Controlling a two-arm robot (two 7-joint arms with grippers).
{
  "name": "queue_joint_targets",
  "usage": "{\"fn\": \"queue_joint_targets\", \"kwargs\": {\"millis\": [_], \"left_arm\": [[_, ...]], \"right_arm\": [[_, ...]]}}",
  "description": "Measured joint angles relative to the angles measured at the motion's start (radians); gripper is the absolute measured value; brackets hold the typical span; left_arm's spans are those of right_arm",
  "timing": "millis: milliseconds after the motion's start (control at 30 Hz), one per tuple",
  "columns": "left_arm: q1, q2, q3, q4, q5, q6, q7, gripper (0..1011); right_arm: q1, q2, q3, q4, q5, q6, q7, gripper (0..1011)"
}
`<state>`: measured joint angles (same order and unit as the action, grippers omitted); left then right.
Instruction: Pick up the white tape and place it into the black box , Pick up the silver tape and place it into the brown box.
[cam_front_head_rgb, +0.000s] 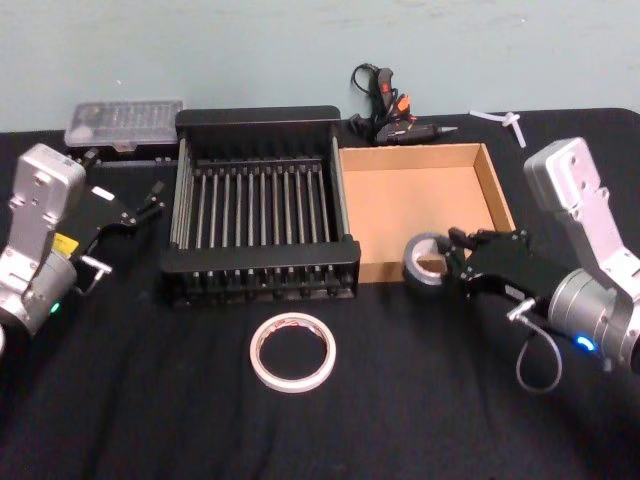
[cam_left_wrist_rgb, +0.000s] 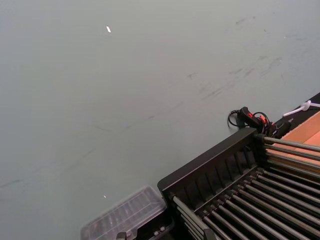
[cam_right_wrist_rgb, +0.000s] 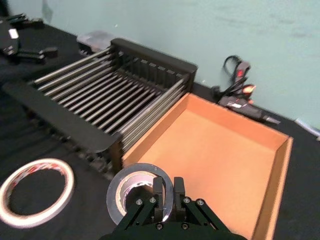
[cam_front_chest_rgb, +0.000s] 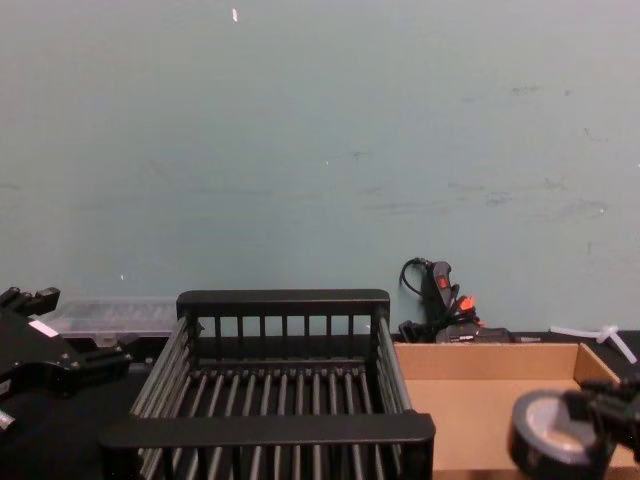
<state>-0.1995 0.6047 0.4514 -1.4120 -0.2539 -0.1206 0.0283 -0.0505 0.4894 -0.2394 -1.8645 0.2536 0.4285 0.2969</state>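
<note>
Silver step in hand: your right gripper (cam_front_head_rgb: 458, 262) pinches the silver tape (cam_front_head_rgb: 426, 259) at the brown box (cam_front_head_rgb: 495, 180) front wall. Next, carry inward, release. White tape (cam_front_head_rgb: 292, 351) lies before the black box (cam_front_head_rgb: 260, 118); left gripper (cam_front_head_rgb: 150, 200) parked wide beside it.

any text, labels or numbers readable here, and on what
None can be read.
White tape: red-and-white printing inside its core, too blurred to read.
Left arm: small yellow sticker, too small to read.
Silver tape, held in the right claw: no lettering seen.
</note>
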Motion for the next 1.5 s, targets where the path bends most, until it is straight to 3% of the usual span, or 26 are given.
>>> {"fn": "queue_joint_targets", "kwargs": {"millis": [333,633,1133,1500], "left_arm": [[0.0,0.0,0.0,0.0,0.0,0.0,0.0,1002],[0.0,0.0,0.0,0.0,0.0,0.0,0.0,1002],[0.0,0.0,0.0,0.0,0.0,0.0,0.0,1000],[0.0,0.0,0.0,0.0,0.0,0.0,0.0,1002]], "right_arm": [[0.072,-0.019,0.016,0.055,-0.034,-0.031,-0.016,132],[0.154,-0.052,0.014,0.148,-0.062,-0.048,-0.015,132],[0.307,-0.119,-0.018,0.372,-0.115,-0.089,0.0,132],[0.361,-0.157,-0.036,0.486,-0.136,-0.112,0.01,132]]}}
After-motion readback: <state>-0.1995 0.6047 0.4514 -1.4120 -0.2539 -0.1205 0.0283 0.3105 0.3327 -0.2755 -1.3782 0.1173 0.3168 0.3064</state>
